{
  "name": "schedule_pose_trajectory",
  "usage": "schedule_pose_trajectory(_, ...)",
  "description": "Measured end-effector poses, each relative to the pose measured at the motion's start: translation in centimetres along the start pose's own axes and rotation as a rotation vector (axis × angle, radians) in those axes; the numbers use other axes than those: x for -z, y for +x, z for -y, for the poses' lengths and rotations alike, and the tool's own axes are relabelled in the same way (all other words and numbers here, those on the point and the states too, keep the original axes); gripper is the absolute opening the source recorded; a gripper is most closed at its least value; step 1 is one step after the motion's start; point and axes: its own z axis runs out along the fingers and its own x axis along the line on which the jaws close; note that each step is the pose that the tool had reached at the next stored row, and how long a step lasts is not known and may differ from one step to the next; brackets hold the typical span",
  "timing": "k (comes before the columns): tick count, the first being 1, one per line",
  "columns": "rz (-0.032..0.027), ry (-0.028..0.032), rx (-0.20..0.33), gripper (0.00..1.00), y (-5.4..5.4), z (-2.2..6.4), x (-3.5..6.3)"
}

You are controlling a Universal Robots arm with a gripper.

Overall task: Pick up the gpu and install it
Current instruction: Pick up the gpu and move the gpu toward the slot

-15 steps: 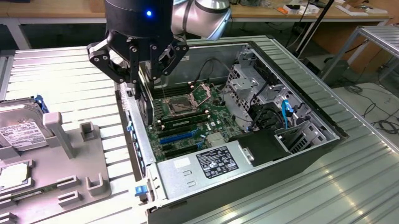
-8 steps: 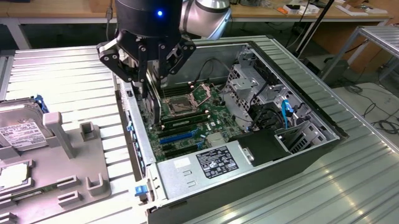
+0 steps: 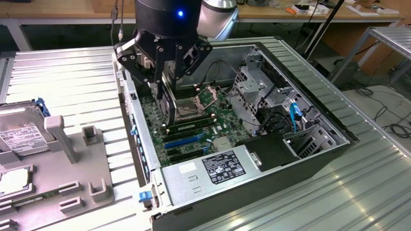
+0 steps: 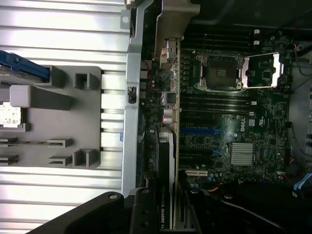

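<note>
The case's rear wall (image 3: 134, 130) stands just beside the gpu (image 3: 169, 101), which my gripper (image 3: 168, 77) clamps edge-down over the motherboard (image 3: 218, 126). I judge it should be held upright, its end tight to that wall, edge square over the blue slot (image 3: 183, 140)

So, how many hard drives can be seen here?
1: the hard drive on the gray holder at the exterior view's left edge. The case may hide more.

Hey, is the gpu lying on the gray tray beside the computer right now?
No, the gripper holds the gpu upright over the motherboard inside the open computer case.
</note>
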Motion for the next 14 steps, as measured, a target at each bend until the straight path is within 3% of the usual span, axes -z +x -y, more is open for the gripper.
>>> schedule_pose_trajectory(14,-0.0002,0.0000,0.000,0.27,-2.7,0.14,-0.05)
